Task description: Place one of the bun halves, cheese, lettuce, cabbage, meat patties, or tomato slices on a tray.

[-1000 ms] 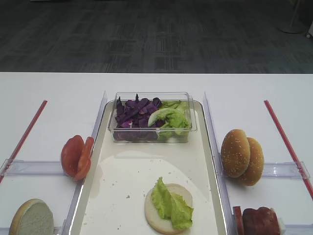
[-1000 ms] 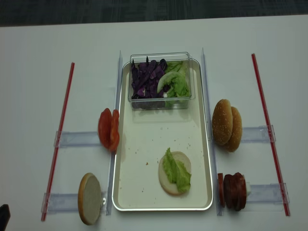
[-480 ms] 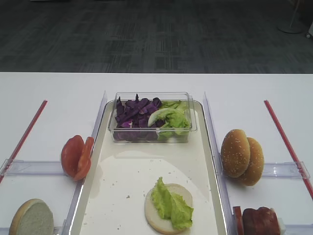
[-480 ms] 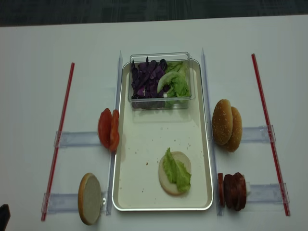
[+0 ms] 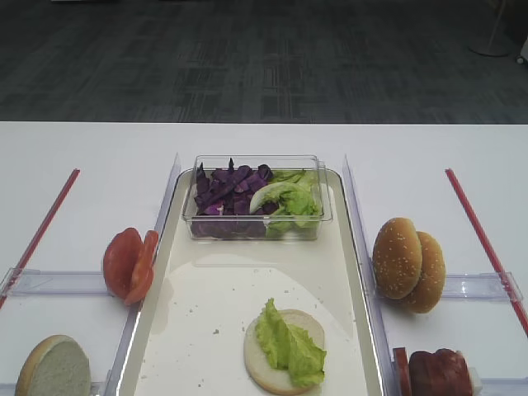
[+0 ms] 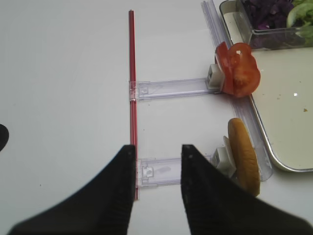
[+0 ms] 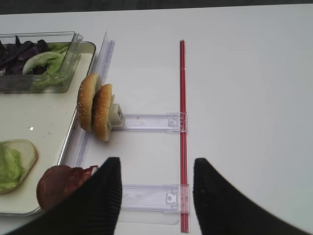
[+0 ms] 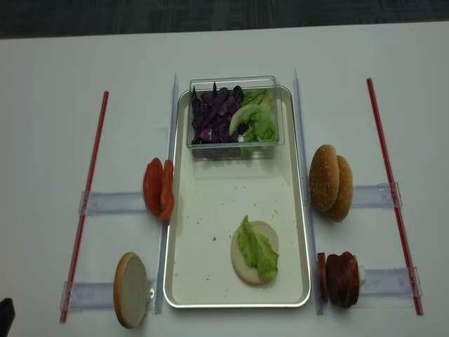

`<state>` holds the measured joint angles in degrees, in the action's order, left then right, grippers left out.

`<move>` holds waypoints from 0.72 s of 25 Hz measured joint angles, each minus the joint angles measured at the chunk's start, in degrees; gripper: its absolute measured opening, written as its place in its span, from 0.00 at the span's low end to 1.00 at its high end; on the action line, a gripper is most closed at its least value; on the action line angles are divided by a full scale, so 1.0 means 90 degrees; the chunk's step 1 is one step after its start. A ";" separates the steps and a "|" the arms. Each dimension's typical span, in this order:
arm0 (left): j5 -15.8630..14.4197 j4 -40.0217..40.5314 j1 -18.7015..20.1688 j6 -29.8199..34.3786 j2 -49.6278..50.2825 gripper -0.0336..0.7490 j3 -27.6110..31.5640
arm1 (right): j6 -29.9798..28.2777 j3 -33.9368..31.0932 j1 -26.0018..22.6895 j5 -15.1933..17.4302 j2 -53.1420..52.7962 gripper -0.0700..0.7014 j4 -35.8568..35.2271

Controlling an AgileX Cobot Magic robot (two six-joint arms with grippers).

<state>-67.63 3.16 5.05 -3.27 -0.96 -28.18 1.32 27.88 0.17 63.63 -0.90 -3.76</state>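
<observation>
Tray (image 8: 210, 210): one lettuce-topped bun half (image 8: 254, 251); both claws (image 6: 156, 152) (image 7: 156, 169) apart, empty.

A white bench (image 8: 56, 63) carries the tray (image 8: 210, 289) at its middle, a red strip (image 8: 88, 196) (image 8: 389, 175) along each side, and clear plastic holders (image 8: 112, 202), apparently lying flat, propping tomato slices (image 8: 158, 189), bun halves (image 8: 331, 181) and meat patties (image 8: 341, 279) upright.
</observation>
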 joint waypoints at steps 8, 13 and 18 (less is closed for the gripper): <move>0.0000 0.0000 0.0000 0.0000 0.0000 0.33 0.0000 | 0.0000 0.0000 0.0000 0.0000 0.0000 0.58 0.0000; 0.0000 0.0000 0.0000 0.0000 0.0000 0.33 0.0000 | 0.0000 0.0000 0.0000 0.0000 0.0000 0.58 0.0000; 0.0000 0.0000 0.0000 0.0000 0.0000 0.33 0.0000 | 0.0000 0.0000 0.0000 0.0000 0.0000 0.58 0.0000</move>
<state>-67.63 3.16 5.05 -3.27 -0.96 -28.18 1.32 27.88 0.17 63.63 -0.90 -3.76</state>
